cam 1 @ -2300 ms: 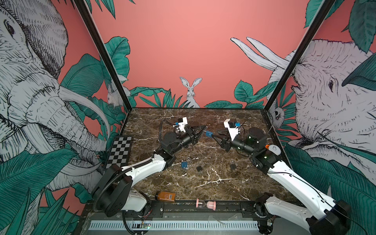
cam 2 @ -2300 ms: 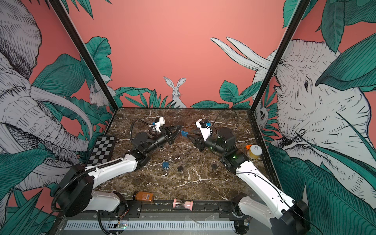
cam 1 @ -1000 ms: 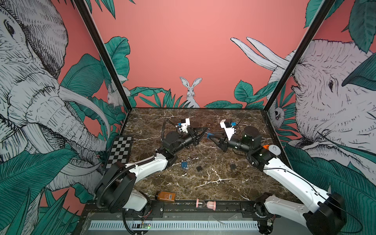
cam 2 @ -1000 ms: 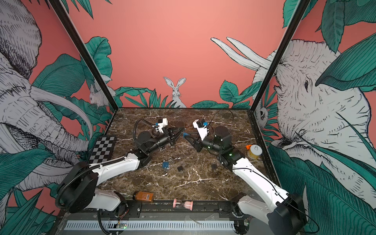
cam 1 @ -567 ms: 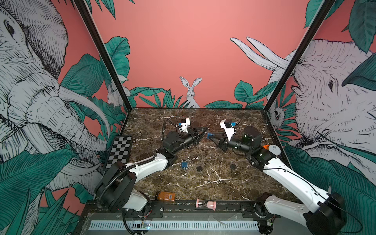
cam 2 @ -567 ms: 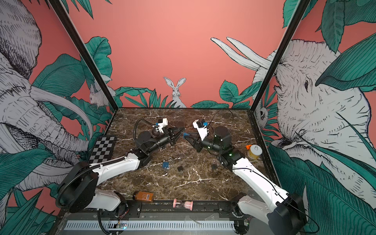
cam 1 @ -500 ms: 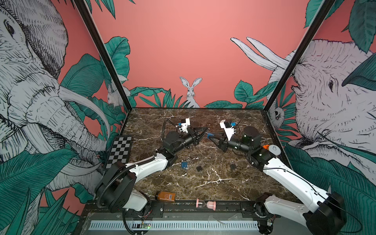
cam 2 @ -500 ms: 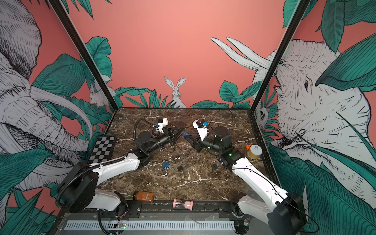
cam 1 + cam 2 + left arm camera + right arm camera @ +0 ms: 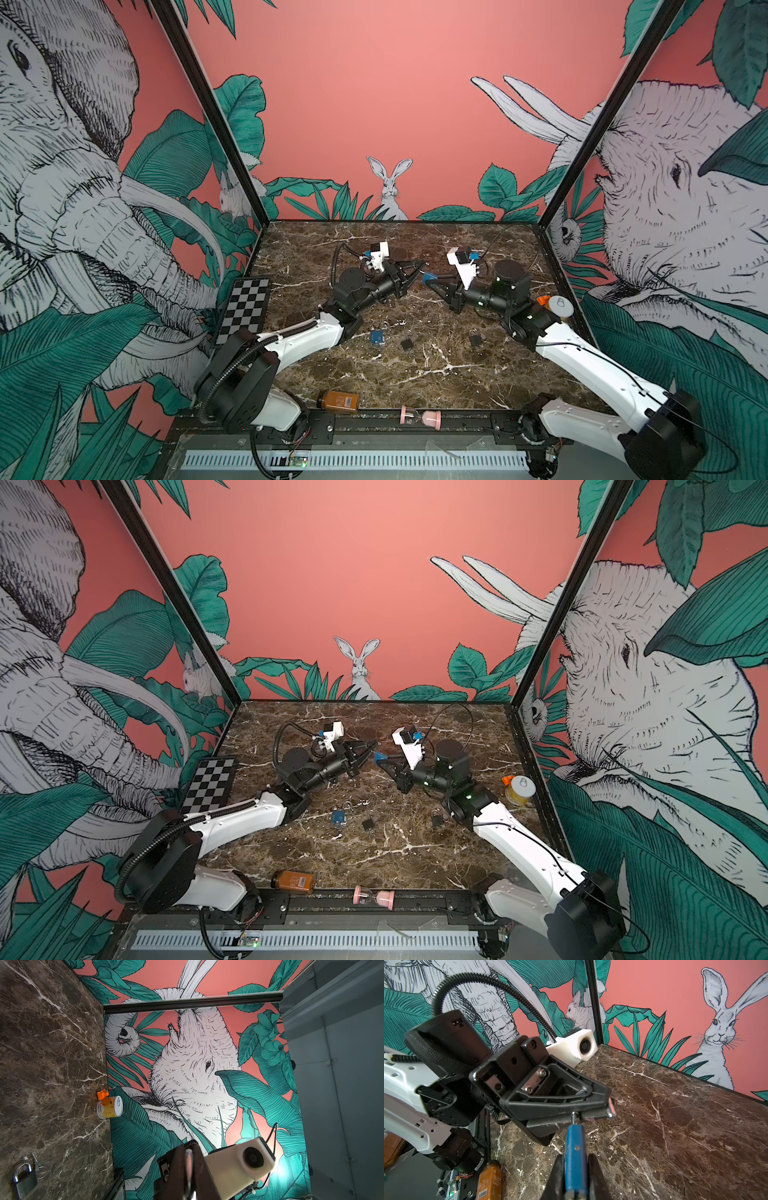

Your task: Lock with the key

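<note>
In both top views the left tool (image 9: 420,264) and right tool (image 9: 434,282) stood tip to tip. Left wrist view: the left tool clamped a small silver-shackled padlock (image 9: 188,1165). Right wrist view: the right tool pinched the blue body of the padlock, its shackle pointing straight ahead, into the left tool.

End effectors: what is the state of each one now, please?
Left end effector: closed, holding the padlock.
Right end effector: closed on the blue padlock.

Glossy marble tabletop (image 9: 415,374), blue padlock
</note>
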`<state>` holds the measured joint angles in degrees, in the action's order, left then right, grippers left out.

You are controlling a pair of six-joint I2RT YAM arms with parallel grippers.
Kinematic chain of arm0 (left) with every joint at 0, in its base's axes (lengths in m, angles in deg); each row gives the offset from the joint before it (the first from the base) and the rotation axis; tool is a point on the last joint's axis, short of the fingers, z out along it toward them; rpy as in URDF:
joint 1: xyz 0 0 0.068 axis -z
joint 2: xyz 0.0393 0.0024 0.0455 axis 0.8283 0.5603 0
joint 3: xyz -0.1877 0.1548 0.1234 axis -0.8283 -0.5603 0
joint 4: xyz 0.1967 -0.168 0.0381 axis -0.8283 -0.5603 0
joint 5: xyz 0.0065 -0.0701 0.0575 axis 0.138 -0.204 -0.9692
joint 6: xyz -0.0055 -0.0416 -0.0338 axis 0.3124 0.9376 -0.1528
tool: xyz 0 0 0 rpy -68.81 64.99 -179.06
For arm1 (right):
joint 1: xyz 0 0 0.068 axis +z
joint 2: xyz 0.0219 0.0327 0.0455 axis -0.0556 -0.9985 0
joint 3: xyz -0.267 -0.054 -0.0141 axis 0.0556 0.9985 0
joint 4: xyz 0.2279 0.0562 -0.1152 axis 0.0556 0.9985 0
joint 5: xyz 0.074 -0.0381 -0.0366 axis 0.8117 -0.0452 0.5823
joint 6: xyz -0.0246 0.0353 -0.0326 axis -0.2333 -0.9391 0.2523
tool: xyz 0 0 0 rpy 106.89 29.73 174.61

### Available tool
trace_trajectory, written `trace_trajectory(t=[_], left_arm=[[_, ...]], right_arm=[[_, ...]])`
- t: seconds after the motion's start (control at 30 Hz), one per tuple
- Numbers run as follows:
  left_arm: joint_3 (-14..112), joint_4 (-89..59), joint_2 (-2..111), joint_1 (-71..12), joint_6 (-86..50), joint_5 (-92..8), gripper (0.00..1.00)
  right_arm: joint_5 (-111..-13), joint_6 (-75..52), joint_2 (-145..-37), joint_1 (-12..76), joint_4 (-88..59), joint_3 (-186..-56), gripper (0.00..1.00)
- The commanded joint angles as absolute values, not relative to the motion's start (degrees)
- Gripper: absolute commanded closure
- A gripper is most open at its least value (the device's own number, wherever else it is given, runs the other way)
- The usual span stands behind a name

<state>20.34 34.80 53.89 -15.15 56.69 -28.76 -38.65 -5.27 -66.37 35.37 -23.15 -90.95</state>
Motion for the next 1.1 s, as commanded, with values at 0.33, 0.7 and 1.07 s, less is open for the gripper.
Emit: trace_trajectory(t=[0.33, 0.7, 1.07], left_arm=[[32.8, -15.4, 44.4, -28.5, 12.7, -27.4, 0.23], [41.0, -35.6, 42.6, -28.5, -24.3, -37.4, 0.25], [32.5, -19.2, 40.9, -28.5, -28.8, -7.8, 0.26]], right_arm=[[-46.1, -8.1, -64.8, 35.3, -11.0, -94.4, 1.00], [-44.4, -15.1, -58.8, 34.8, 2.8, -99.2, 1.00], [-12.7, -24.2, -64.6, 31.2, -1.8, -101.8, 1.00]])
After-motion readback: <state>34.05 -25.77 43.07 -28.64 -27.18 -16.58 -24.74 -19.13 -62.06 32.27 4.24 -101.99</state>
